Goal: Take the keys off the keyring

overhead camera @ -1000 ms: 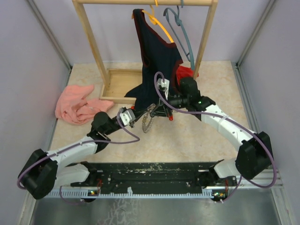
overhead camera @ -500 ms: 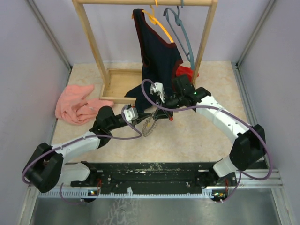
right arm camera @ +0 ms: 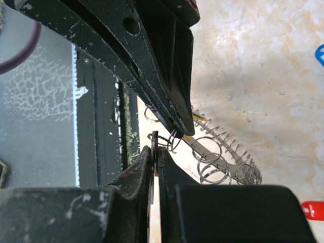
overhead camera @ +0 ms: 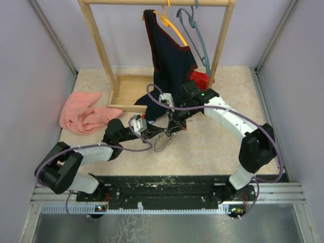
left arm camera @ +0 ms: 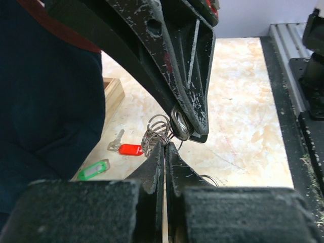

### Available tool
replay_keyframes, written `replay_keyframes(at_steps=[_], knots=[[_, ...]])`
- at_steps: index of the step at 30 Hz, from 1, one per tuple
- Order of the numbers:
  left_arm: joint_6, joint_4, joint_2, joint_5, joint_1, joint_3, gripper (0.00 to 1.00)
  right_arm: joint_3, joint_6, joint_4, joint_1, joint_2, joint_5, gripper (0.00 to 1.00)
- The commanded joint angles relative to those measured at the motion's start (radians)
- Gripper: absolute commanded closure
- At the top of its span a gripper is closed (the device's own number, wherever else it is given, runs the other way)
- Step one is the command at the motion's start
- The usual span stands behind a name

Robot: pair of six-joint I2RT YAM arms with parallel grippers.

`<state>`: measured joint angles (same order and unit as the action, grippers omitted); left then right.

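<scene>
The keyring [overhead camera: 163, 143], a dark ring with a beaded edge, hangs at the tip of my left gripper [overhead camera: 155, 133] above the table. In the right wrist view the keyring [right arm camera: 223, 154] runs edge-on with several small split rings on it. My left gripper [left arm camera: 165, 146] is shut, with a cluster of split rings [left arm camera: 154, 132] at its tip. My right gripper [right arm camera: 154, 148] is shut on a thin small ring and meets the left gripper tip to tip [overhead camera: 171, 126]. A red-tagged key [left arm camera: 130, 149] and a green tag [left arm camera: 93, 169] lie loose on the table.
A wooden rack [overhead camera: 101, 50] stands behind with a dark garment [overhead camera: 169, 61] and orange and blue hangers. A pink cloth [overhead camera: 81, 114] lies at the left and a red cloth [overhead camera: 201, 78] behind the right arm.
Both grippers have moved slightly lower. The keyring has dropped a little lower below the left gripper's tip.
</scene>
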<state>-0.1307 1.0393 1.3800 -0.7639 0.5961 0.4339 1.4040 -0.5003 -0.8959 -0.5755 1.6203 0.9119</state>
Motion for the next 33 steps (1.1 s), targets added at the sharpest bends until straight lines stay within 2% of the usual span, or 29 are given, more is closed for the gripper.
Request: replay_keyframes(at_steps=[1,12,21,28,33], knots=[[0.107,0.201,0.053,-0.070,-0.018,-0.030,1.00,0.079,0.029,-0.031,-0.015,0.016,0.129,1.00],[0.270,0.494,0.162,-0.095,-0.023,-0.091,1.00,0.103,0.138,-0.057,-0.015,0.117,0.223,0.99],[0.405,0.747,0.262,-0.061,-0.032,-0.128,1.00,0.103,0.218,-0.017,-0.014,0.150,0.288,0.87],[0.413,0.751,0.276,-0.052,-0.032,-0.106,1.00,0.167,0.206,-0.086,-0.014,0.187,0.298,0.82],[0.422,0.751,0.267,-0.051,-0.032,-0.098,1.00,0.201,0.200,-0.115,-0.014,0.201,0.309,0.73]])
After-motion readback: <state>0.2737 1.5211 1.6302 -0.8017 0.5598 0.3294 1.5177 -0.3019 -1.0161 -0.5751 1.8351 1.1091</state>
